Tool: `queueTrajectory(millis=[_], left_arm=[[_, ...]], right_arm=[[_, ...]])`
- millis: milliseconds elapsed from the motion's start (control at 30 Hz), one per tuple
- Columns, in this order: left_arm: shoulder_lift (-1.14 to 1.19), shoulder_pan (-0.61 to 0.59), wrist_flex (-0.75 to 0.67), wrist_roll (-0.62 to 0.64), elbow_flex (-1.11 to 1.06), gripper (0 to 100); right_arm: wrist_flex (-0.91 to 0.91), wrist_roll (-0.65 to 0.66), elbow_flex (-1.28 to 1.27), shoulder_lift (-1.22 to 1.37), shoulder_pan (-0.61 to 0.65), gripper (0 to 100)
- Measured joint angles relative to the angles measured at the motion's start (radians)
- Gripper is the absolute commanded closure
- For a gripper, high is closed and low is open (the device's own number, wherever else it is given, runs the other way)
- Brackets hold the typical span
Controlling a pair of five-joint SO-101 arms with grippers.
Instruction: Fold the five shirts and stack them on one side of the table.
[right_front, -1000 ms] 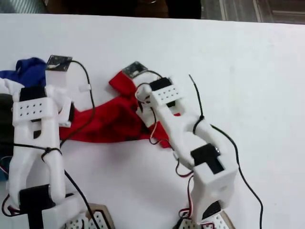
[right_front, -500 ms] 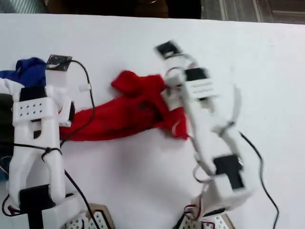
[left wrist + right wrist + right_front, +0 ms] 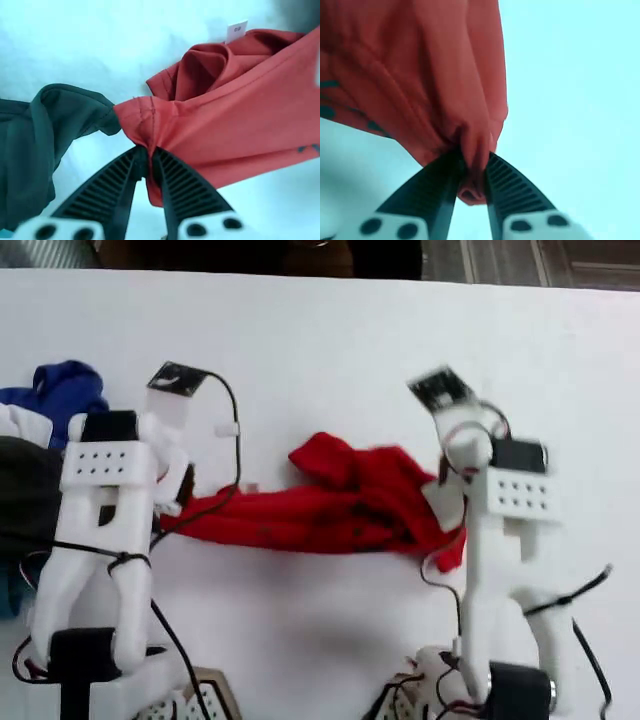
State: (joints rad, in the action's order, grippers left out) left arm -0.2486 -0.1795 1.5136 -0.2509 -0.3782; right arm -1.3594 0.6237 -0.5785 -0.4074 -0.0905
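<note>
crumpled red fabric shirt (image 3: 340,510): long axis parallel to near edge of white table (image 3: 330,340) | left gripper (image 3: 148,167): pinching its left end | right gripper (image 3: 472,170): pinching right end

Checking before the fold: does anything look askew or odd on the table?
Yes: the red fabric shirt, pinched at each end by the left gripper and right gripper, is roped and bunched, not flat.
</note>
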Motion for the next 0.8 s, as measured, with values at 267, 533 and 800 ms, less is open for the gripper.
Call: queueTrajectory(millis=[267,533,800], left_arm=[[-0.002,0.000,-0.155,-0.101,-0.189,98],[-0.002,-0.003,-0.293,-0.103,-0.288,98],[-0.002,-0.140,-0.318,0.025,-0.288,98]], right_arm=[[-0.015,-0.031,-0.132,-0.209,-0.080,70.0],[-0.046,-0.315,0.206,-0.143,0.210,81.0],[-0.046,-0.523,0.655,0.496,0.552,75.8]])
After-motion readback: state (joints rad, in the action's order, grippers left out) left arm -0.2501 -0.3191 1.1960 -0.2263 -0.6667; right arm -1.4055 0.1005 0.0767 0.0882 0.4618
